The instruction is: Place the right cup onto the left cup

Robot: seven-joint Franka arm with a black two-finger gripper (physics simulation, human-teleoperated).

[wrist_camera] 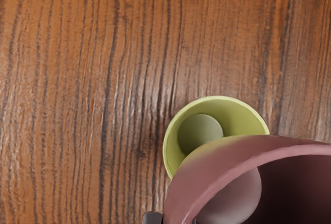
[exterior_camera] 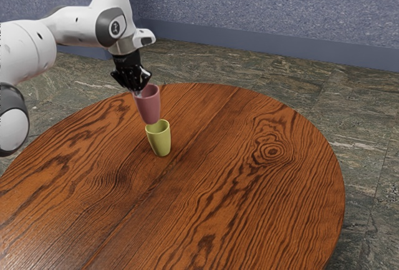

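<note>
Pink cup (wrist_camera: 207,169) is hanging, lower rt of wrist view — claw (exterior_camera: 138,93) is pinching its side; it's needing lining up over green cup (wrist_camera: 243,118) b4 going down slow.

The arm (exterior_camera: 72,25) arches over — its black gripper (exterior_camera: 138,93) angled down, fingers pinched nearly together.

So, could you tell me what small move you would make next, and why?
I'd probably shift the pink cup slightly until its base is centred over the green cup, before lowering. My gripper holds it by the rim just above, but the base looks a little toward the exterior view's left of the opening, and the wrist view suggests an offset too.
</note>
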